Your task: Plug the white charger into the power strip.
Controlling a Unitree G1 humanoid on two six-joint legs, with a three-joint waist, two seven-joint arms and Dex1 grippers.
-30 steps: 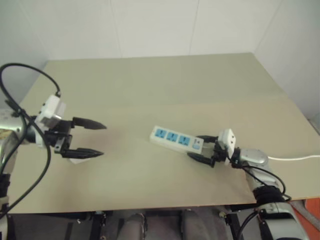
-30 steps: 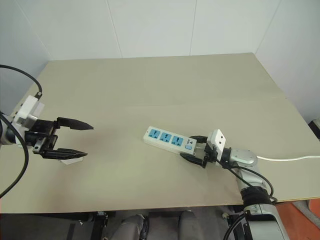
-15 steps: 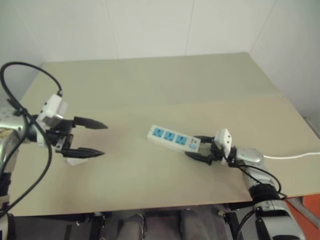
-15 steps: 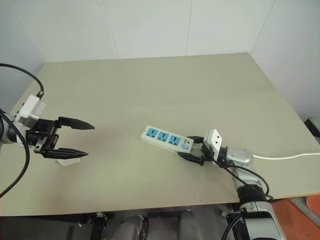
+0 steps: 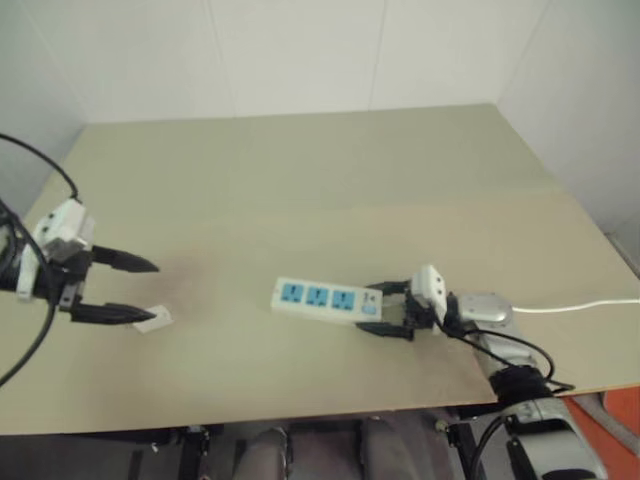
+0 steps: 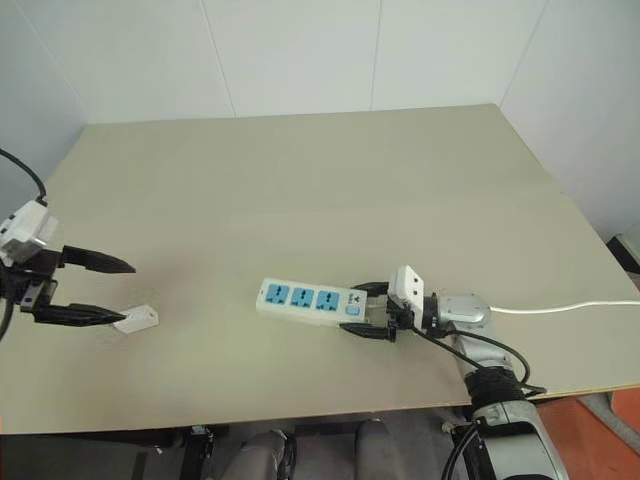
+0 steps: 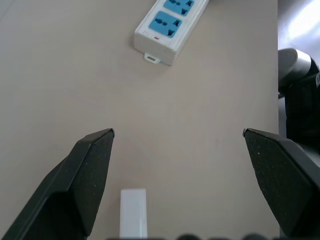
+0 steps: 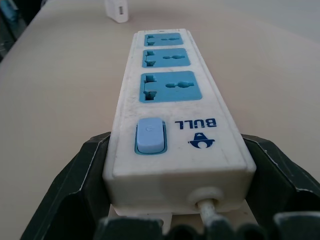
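Nearest the table [image 6: 300,400] edge, at right: right gripper [image 6: 368,312] clamped on the cord end of the strip [image 6: 310,299], jaws pressed to both long sides just by the blue switch [image 8: 150,135], presumably to steady the bar so a plug can be pushed in without it sliding. Cord [image 6: 560,307] trailing off toward the right edge. All three blue sockets [image 8: 171,86] facing up and vacant.

Well apart, at left: left gripper [image 6: 100,290] hovering low over the table, jaws released and spread wide, pointed toward the strip. Charger [image 6: 135,319] lying flat on the table just off the tip of the nearer finger [image 6: 75,316], seen from the left wrist between the two spread fingers, touching neither. Spread likely set to take the small white block across its width.

Beyond: bare beige tabletop running back to white wall panels [image 6: 300,50]. Plugging not yet begun; charger unheld, far from the sockets.
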